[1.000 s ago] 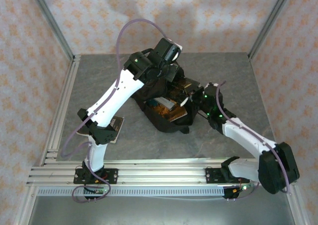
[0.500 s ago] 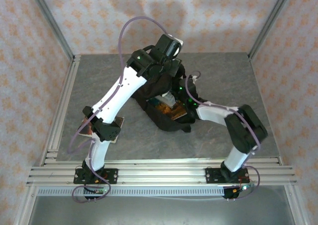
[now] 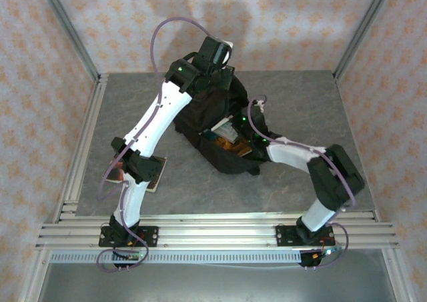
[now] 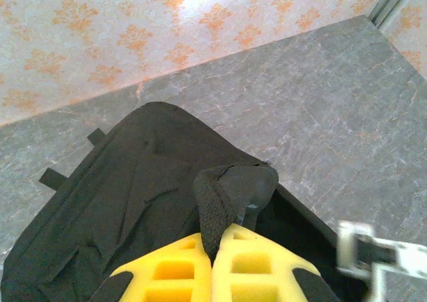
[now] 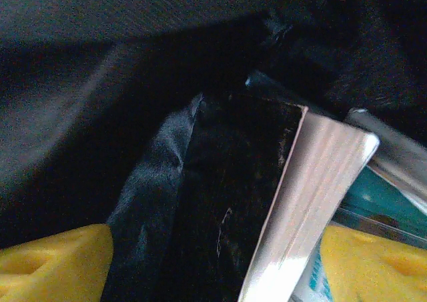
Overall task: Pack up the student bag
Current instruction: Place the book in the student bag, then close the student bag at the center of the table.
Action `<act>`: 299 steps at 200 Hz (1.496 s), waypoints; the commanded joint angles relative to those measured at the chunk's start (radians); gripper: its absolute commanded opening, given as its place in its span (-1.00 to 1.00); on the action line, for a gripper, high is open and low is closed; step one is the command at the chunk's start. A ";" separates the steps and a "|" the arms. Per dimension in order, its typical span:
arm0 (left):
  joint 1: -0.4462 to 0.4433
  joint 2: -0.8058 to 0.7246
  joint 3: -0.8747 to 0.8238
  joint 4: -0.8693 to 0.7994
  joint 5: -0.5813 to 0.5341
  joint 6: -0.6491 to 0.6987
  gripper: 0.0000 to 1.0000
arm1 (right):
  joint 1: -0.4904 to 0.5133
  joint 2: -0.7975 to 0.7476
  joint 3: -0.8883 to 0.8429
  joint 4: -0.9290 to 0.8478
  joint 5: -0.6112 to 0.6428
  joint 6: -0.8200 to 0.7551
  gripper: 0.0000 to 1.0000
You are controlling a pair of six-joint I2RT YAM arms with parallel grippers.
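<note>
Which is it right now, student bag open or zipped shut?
Open. The student bag gapes, with books showing inside its mouth; the left hand, shut on a fabric loop at its top, holds it up.

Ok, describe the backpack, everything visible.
The backpack is black soft fabric, slumped on the grey table toward the far side. The left fingers pinch its webbing top strap. Its main compartment gapes open with books inside, and the open right fingers reach in, either side of a black book.
</note>
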 commanded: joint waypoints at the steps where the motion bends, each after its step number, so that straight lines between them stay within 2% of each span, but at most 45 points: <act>1: 0.002 0.015 0.022 0.074 0.027 -0.008 -1.00 | -0.006 -0.128 -0.041 -0.082 0.044 -0.097 0.66; 35: 0.001 0.018 0.002 0.076 0.112 -0.014 -1.00 | -0.009 -0.306 -0.113 -0.253 0.148 -0.137 0.60; 56: -0.007 0.033 -0.015 0.064 0.173 -0.029 -1.00 | -0.009 -0.425 -0.116 -0.427 0.295 -0.164 0.53; 94: -0.061 0.094 -0.027 0.019 0.242 -0.040 -1.00 | -0.022 -0.619 -0.127 -0.617 0.524 -0.197 0.45; 116: -0.083 0.123 -0.054 0.033 0.240 -0.060 -1.00 | -0.051 -0.685 -0.118 -0.685 0.558 -0.203 0.45; 150: -0.108 0.160 -0.059 0.059 0.312 -0.110 -0.94 | -0.072 -0.749 -0.100 -0.739 0.548 -0.234 0.45; 165: -0.133 0.145 -0.058 0.067 0.323 -0.106 -0.78 | -0.073 -0.772 -0.095 -0.768 0.546 -0.236 0.45; 182: -0.145 0.099 -0.062 0.048 0.327 -0.104 -0.25 | -0.073 -0.798 -0.092 -0.802 0.550 -0.239 0.46; 199: -0.143 0.017 -0.123 0.043 0.336 -0.099 0.15 | -0.073 -0.818 -0.089 -0.816 0.532 -0.263 0.50; 209: -0.143 -0.057 -0.200 0.064 0.360 -0.087 0.28 | -0.073 -0.828 -0.093 -0.812 0.509 -0.278 0.53; 222: -0.143 -0.173 -0.333 0.122 0.368 -0.077 0.34 | -0.073 -0.846 -0.112 -0.783 0.474 -0.294 0.54; 243: -0.140 -0.368 -0.560 0.227 0.328 -0.079 0.44 | -0.073 -0.860 -0.133 -0.752 0.431 -0.307 0.54; 262: -0.131 -0.496 -0.715 0.252 0.154 -0.126 0.46 | -0.073 -0.849 -0.129 -0.752 0.387 -0.323 0.53; 279: -0.074 -0.594 -0.871 0.220 -0.062 -0.278 0.58 | -0.070 -0.827 -0.122 -0.759 0.341 -0.327 0.51; 299: 0.068 -0.704 -1.116 0.227 -0.136 -0.525 0.60 | -0.036 -0.781 -0.125 -0.751 0.300 -0.319 0.49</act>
